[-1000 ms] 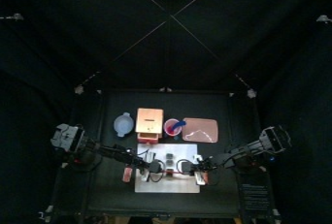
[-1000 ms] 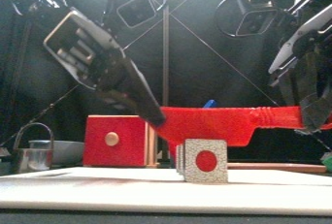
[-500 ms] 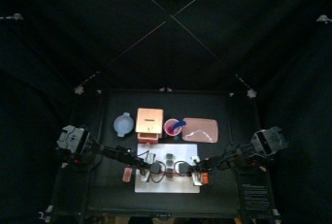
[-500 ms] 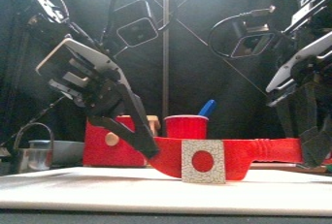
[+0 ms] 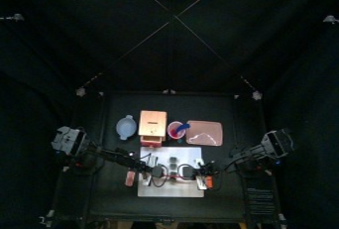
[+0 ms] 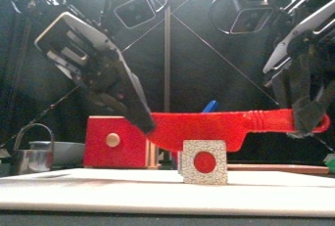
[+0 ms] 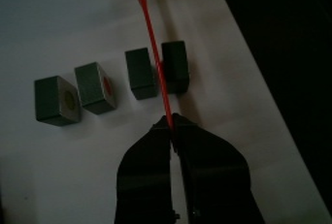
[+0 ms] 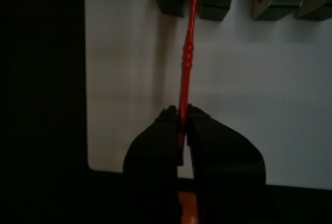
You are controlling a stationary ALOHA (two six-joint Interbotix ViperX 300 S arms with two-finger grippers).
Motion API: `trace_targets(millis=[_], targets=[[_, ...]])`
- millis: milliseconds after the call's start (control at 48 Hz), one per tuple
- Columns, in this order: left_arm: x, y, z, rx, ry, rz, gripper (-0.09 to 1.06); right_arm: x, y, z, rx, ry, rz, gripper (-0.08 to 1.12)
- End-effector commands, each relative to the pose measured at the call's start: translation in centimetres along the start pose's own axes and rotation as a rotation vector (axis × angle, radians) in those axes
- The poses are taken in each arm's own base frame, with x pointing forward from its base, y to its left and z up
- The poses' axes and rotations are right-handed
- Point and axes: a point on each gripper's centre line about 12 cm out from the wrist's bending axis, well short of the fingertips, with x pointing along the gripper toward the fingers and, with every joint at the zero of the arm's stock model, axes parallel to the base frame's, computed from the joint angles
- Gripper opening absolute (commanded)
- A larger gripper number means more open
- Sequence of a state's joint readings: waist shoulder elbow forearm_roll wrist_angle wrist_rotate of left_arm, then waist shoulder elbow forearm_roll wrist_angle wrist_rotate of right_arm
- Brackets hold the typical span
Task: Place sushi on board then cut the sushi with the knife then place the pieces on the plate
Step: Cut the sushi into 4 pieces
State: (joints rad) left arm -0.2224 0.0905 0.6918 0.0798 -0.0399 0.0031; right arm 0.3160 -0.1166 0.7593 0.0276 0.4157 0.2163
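Gripping the red toy knife (image 6: 222, 124) from both ends, the two claws hold it level across the white cutting board (image 5: 172, 185); the left claw (image 7: 172, 129) is pressed together on one end of the thin blade, and the right claw (image 8: 183, 121) is pinched shut on the other end.

Seen edge-on from either wrist, the knife is a narrow red line running out from the jaws; in the left wrist view it passes between two of the four dark green sushi pieces (image 7: 95, 87), which stand in a loose row on the board, two of them close together on either side of the blade and two a little apart from those.

From the front, one sushi piece (image 6: 203, 161) faces the camera with its speckled white face and red centre; the knife passes behind it, its lower edge hidden just below the piece's top edge, and whether it touches cannot be told.

Behind the board on the surface (image 5: 106, 193) stand the wooden box (image 5: 153, 124) with its red drawer front, the red cup (image 5: 177, 129) with the blue toy knife (image 6: 207, 106) in it, and the pink tray (image 5: 208, 134); the blue-grey bowl (image 5: 126, 127) is at the box's left; the metal cutter (image 6: 37, 154) stands at the far left of the front view.
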Motion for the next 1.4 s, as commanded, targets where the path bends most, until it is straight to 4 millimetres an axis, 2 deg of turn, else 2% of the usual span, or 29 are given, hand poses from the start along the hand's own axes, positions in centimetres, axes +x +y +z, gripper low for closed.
trace_targets(millis=[21, 229, 375, 521, 750, 833, 1021, 1250, 1396], targets=[[-1.8, 0.8, 2.2, 0.019, -0.074, 0.018, 0.32, -2.2, 0.0, 0.9, -0.013, -0.046, 0.004, 0.30], [-4.1, 4.0, 4.2, -0.024, -0.203, 0.091, 0.35, -4.0, -0.8, 0.9, 0.008, -0.048, -0.009, 0.30], [-4.9, 5.2, 5.3, -0.032, -0.319, 0.119, 0.44, -5.2, -1.1, 0.7, 0.036, -0.048, -0.007, 0.30], [-5.1, 5.6, 5.8, -0.028, -0.402, 0.130, 0.61, -6.4, -1.5, 0.8, 0.070, -0.065, -0.003, 0.30], [-5.7, 6.3, 6.1, -0.016, -0.466, 0.146, 0.96, -7.5, -2.0, 0.4, 0.104, -0.081, 0.003, 0.30], [-6.1, 6.7, 6.4, -0.023, -0.494, 0.156, 1.03, -7.6, -1.9, 0.0, 0.128, -0.079, 0.019, 0.30], [-6.5, 7.6, 6.9, -0.047, -0.575, 0.181, 1.02, -8.4, -2.0, -0.4, 0.275, -0.094, 0.089, 0.30], [-6.6, 8.0, 6.5, -0.065, -0.626, 0.197, 1.02, -10.0, -1.8, -2.0, 0.578, -0.109, 0.182, 0.30], [-6.5, 8.0, 5.8, -0.077, -0.614, 0.199, 1.02, -10.4, -1.9, -3.2, 0.897, -0.097, 0.227, 0.30]])
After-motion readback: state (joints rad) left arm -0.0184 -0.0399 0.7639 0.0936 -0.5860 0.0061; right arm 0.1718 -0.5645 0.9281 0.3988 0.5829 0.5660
